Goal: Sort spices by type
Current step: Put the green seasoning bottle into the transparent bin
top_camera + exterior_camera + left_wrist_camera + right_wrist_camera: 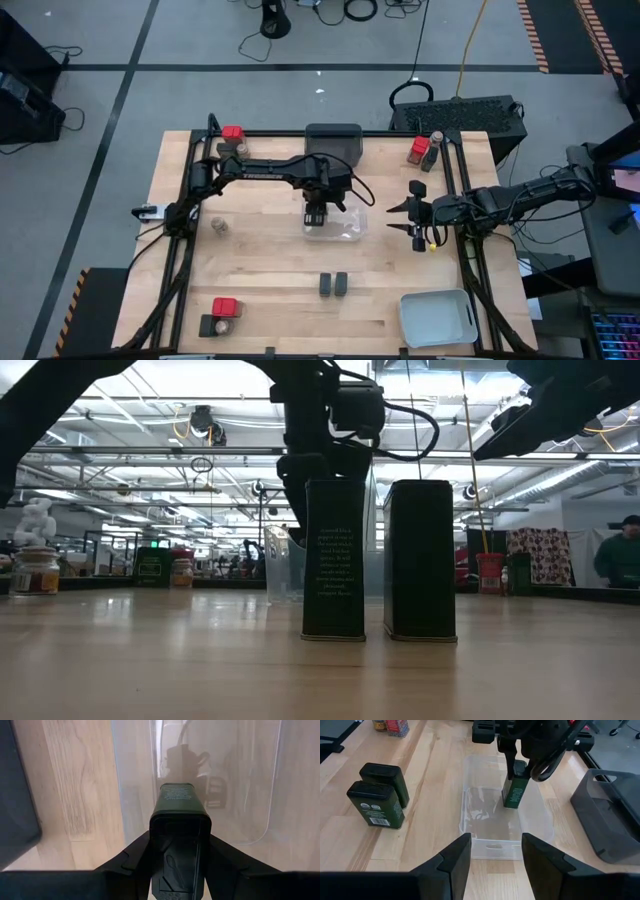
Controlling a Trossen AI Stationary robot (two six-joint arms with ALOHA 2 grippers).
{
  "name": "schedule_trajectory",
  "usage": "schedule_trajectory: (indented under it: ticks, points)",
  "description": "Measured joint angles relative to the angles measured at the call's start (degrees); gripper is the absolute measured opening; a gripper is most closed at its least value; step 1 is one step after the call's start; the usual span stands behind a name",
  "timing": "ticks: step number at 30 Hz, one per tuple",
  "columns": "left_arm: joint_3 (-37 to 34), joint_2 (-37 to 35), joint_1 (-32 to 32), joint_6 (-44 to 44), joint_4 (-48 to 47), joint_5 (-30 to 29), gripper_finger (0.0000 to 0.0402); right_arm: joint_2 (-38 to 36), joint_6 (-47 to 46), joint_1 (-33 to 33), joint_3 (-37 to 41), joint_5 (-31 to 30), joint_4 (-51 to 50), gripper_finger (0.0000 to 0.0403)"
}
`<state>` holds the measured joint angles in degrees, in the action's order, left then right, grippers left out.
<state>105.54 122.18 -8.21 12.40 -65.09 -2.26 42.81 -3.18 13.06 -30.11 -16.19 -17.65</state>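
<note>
My left gripper (317, 213) points straight down over the clear tray (345, 232) at mid-table, shut on a black boxy spice container (513, 788) that stands upright inside the tray's walls. My right gripper (492, 856) hovers open to the right of the tray (415, 222), with nothing between its fingers. Two more black boxes (333, 284) stand side by side on their bases nearer the front edge, close up in the low view (333, 558). A round jar (219, 227) stands left of the tray. My left gripper pinches the black box's upper end (179, 827) between its two fingers, one on each side. The fingers (511, 755) come from above, pointing down. The box hangs upright below them inside the clear tray; whether its base touches the tray floor cannot be told.
A dark grey tray (333, 141) sits at the far edge behind the clear one, and a pale grey tray (438, 318) at the near right corner. Small groups of spices stand at the far left (232, 140), far right (424, 150) and near left (222, 312).
</note>
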Motion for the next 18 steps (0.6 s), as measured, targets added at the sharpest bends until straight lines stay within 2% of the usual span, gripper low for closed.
schedule_trajectory:
  ticks: [13,18]
  points:
    - [0.00,0.19,-0.02,0.04,-0.08,-0.16,0.0146,0.00,0.00,0.00,-0.01,0.00,-0.05,0.0157]
    - [0.00,0.23,0.03,-0.02,-0.10,-1.88,0.0151,0.00,0.00,0.00,-0.02,-0.02,-0.15,0.0157]
